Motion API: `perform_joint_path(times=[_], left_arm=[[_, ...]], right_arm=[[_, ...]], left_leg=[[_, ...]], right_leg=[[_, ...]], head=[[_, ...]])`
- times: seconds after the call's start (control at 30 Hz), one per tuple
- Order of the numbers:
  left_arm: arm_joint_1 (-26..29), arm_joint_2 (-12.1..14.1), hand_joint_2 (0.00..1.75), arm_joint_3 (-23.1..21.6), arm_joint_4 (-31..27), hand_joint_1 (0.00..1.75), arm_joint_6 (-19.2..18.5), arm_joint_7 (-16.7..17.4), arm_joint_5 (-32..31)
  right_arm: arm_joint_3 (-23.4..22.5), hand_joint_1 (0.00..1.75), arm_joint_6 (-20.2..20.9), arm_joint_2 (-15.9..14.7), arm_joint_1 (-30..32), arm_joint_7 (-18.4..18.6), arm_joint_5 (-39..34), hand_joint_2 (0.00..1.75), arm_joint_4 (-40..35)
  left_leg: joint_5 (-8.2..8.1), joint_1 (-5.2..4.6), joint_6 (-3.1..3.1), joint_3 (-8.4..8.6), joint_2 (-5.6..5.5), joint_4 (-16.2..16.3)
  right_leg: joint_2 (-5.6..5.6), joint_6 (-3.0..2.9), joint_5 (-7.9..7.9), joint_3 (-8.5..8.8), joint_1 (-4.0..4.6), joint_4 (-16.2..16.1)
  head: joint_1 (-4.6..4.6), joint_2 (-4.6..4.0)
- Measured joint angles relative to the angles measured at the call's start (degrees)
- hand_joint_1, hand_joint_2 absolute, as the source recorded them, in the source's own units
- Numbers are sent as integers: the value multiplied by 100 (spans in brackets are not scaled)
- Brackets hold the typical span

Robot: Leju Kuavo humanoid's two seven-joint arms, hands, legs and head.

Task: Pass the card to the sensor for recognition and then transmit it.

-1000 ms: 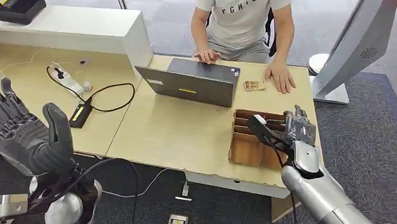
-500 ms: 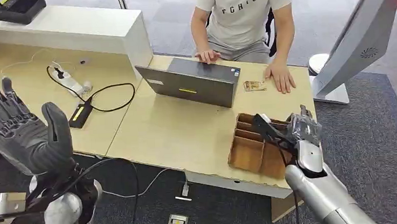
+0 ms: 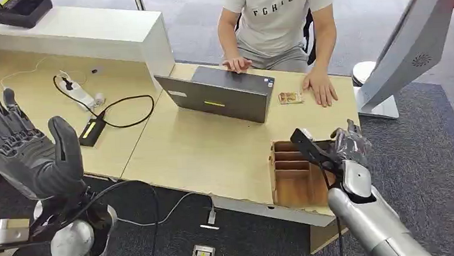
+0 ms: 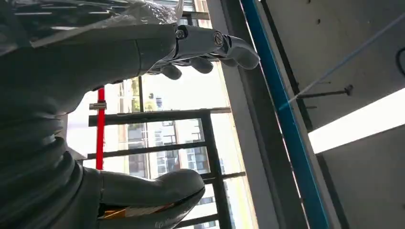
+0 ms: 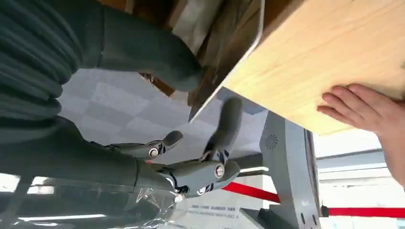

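One small card [image 3: 290, 97] lies flat on the table [image 3: 202, 155], well beyond the right hand's fingertips. It sits just beside a person's hand [image 3: 322, 88] and near the corner of the laptop [image 3: 220, 96].

Right hand [image 3: 347, 146] is at the wooden box [image 3: 295, 183] on the table's near edge. Its thumb [image 3: 305, 145] reaches over the compartments. Its fingers [image 3: 349, 136] are bunched past the box's outer wall, off the table edge. In the right wrist view the thumb [image 5: 157, 52] tip sits in the box against a wall and one finger [image 5: 227, 121] stretches outside. Whether they clamp the wall, cannot tell. A pale flat piece shows in the box by the thumb; unclear what it is.

Grey stand [image 3: 408, 48] rises beyond the fingers.

Left hand [image 3: 29, 153] is raised clear of the table, fingers spread, thumb apart, holding nothing.
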Motion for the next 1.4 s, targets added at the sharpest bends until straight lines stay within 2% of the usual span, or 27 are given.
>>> perform_joint_path(times=[0.9,0.93,0.97,1.0,1.03,1.13,1.4], left_arm=[[0,0,175,0,0,0,0,61,-39],[-1,0,175,0,0,0,0,61,-26],[-2,0,175,0,0,0,0,61,-7],[-3,0,175,0,0,0,0,64,-2],[-6,0,175,0,0,0,0,64,13],[-17,0,175,0,9,0,0,55,61],[-96,0,175,-4,37,0,0,44,138]], right_arm=[[-65,0,-44,0,-126,-55,77,175,0],[-66,16,-29,0,-126,-55,79,175,0],[-68,45,-22,0,-126,-55,81,175,0],[-68,103,-20,-2,-126,-57,85,175,-2],[-68,169,-18,-2,-125,-63,90,175,-4],[-68,175,6,-7,-102,-68,110,175,-13],[-70,169,57,-55,-19,-52,175,175,-50]], left_leg=[[0,1,0,10,0,3],[0,1,0,10,1,2],[0,1,0,10,1,3],[0,1,0,11,1,3],[0,1,0,11,1,3],[0,1,0,10,1,3],[0,0,0,7,0,5]], right_leg=[[1,0,0,11,1,0],[1,0,0,11,1,0],[1,0,0,11,1,0],[1,0,0,11,1,0],[1,0,0,11,1,0],[0,0,0,10,0,0],[1,0,0,8,0,0]], head=[[0,0],[0,0],[0,0],[0,0],[0,0],[0,0],[0,0]])
